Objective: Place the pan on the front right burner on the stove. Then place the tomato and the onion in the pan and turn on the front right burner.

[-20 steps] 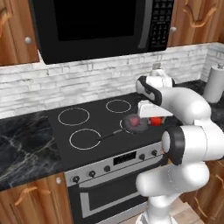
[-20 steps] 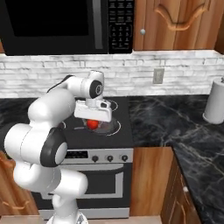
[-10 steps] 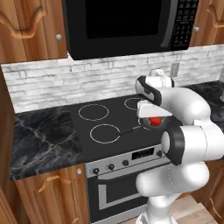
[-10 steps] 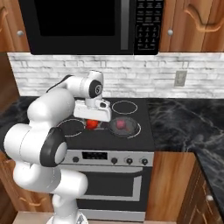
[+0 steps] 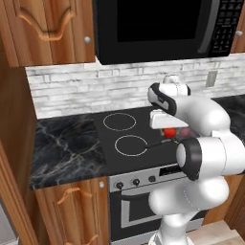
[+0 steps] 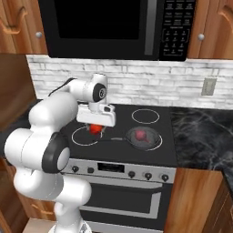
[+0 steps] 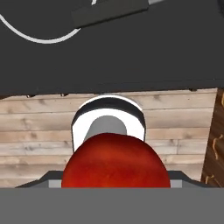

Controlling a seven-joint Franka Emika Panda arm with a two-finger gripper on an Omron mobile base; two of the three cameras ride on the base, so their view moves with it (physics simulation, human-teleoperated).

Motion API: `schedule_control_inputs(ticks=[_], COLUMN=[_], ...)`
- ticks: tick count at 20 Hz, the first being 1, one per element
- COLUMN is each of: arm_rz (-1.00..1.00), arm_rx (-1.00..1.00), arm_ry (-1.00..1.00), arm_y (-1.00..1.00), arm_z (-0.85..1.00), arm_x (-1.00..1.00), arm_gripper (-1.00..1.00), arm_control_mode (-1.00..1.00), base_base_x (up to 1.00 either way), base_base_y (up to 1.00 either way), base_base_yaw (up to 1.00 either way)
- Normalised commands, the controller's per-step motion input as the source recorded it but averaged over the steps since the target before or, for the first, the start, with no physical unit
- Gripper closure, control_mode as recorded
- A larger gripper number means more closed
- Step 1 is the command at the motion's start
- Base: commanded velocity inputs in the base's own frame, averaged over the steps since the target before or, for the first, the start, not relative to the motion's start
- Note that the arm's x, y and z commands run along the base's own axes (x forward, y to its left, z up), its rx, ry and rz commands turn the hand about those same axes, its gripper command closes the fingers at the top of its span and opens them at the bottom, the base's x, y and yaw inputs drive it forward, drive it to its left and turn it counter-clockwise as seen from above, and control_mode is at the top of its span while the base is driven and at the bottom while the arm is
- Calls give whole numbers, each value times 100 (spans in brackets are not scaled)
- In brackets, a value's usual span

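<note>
The stove (image 6: 123,150) carries the pan (image 6: 144,138) on its front right burner (image 6: 159,142), with the onion (image 6: 141,135) lying inside. The pincer (image 6: 95,129) grasps the tomato (image 6: 95,129) above the cooktop, left of the pan.

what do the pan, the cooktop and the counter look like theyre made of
The pan: dark grey with a dull sheen, probably coated metal, with a thin black handle. The stove: its top looks like smooth black glass, flat with printed white rings; its front panel seems to be brushed steel. The counter: black with pale veins, looks like polished marble or granite, though the render leaves that open.
</note>
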Motion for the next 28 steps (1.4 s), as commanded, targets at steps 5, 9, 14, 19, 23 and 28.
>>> schedule_control_inputs(ticks=[5, 9, 14, 19, 23, 28], arm_rz=[0, 0, 0, -2, -2, 0], arm_rx=[0, 0, 0, 0, 0, 0], arm_ry=[0, 0, 1, 0, 0, 0], arm_y=[0, 0, -6, -61, -67, -71], arm_z=[0, 0, 4, 0, 0, 0], arm_x=[0, 0, 23, 39, 34, 4], arm_gripper=[100, 100, 100, 100, 100, 100], arm_control_mode=[100, 100, -100, -100, -100, -100], base_base_x=[15, 18, 0, 0, 0, 0], base_base_y=[47, 37, 0, 0, 0, 0], base_base_yaw=[0, 0, 0, 0, 0, 0])
